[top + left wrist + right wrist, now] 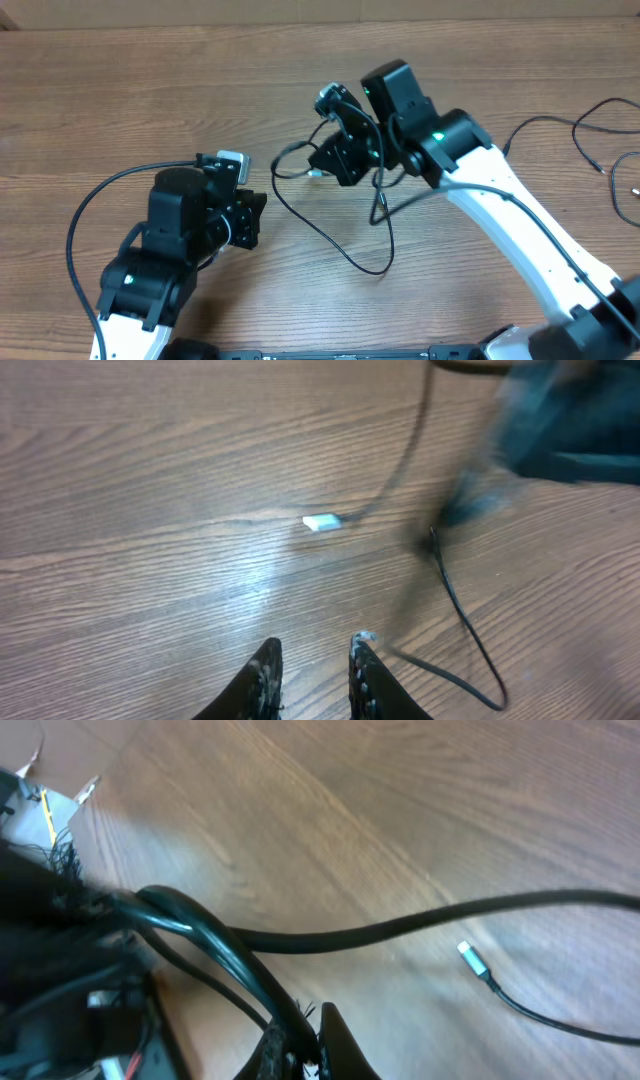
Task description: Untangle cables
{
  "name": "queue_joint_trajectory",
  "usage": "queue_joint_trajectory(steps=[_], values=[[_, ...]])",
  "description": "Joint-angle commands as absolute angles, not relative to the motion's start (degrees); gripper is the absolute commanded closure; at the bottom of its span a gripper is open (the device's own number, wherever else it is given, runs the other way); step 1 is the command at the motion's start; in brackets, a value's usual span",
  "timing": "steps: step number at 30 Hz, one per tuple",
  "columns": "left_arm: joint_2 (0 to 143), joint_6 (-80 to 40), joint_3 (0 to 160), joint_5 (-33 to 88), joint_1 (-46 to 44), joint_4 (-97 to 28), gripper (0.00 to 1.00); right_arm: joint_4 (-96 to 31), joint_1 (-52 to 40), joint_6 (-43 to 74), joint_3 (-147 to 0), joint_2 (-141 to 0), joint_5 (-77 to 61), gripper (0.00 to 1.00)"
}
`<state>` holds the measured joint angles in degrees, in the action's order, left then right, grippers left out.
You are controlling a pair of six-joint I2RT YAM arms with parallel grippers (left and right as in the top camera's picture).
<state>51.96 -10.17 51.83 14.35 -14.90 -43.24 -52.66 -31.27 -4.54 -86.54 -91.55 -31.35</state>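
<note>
Right gripper [303,1042]: clenched on a black cable [215,935]. The strand runs straight into the pinch and is held up off the table [120,80]. Left gripper [312,678]: jaws slightly parted, nothing in them, high over bare wood at roughly 8 o'clock from the right one, near but apart.

Progress, my read: partway.
- **Loop:** from the pinch the held cable drops into one long open loop [383,271] lying on the wood toward 5 o'clock. It crosses itself near the pinch.
- **Plug:** a silvery plug end [322,522] lies free ahead of the left fingers, its wire climbing toward the right gripper.
- **Set aside:** at 3 o'clock, near the table edge, more thin strands [550,120] lie well apart from the rest. They look already pulled out.
- **Left to do:** whatever is bunched right at the right gripper. Overhead shows dark wire against the gripper body there. Can't tell how many strands or how they cross.

Around: the left arm's own thick cord [78,222] arcs out at 9 o'clock, not part of the job.

In the way:
- The right wrist body covers the bundle from above.
- The right arm's white link [520,222] sits between the loop and the set-aside strands, so anything going to 3 o'clock likely has to clear it.
</note>
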Motion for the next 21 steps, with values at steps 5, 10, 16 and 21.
queue_joint_trajectory(steps=[5,10,16,21], values=[[55.72,-10.31,51.42,15.40,-14.66,-42.78,0.78,-59.22,-31.48,-4.67,-87.48,-87.72,-30.65,0.96],[56.18,-3.79,51.42,22.59,-14.66,-41.50,0.76,-59.24,-31.46,-4.45,-87.44,-87.77,-29.98,0.96],[56.18,2.96,51.42,27.03,-14.66,-36.36,0.72,-62.04,-31.42,-2.98,-87.39,-88.40,-28.93,0.96],[56.18,4.32,51.42,27.14,-14.66,-32.80,0.69,-64.93,-31.42,-2.98,-87.39,-88.86,-28.95,0.96]])
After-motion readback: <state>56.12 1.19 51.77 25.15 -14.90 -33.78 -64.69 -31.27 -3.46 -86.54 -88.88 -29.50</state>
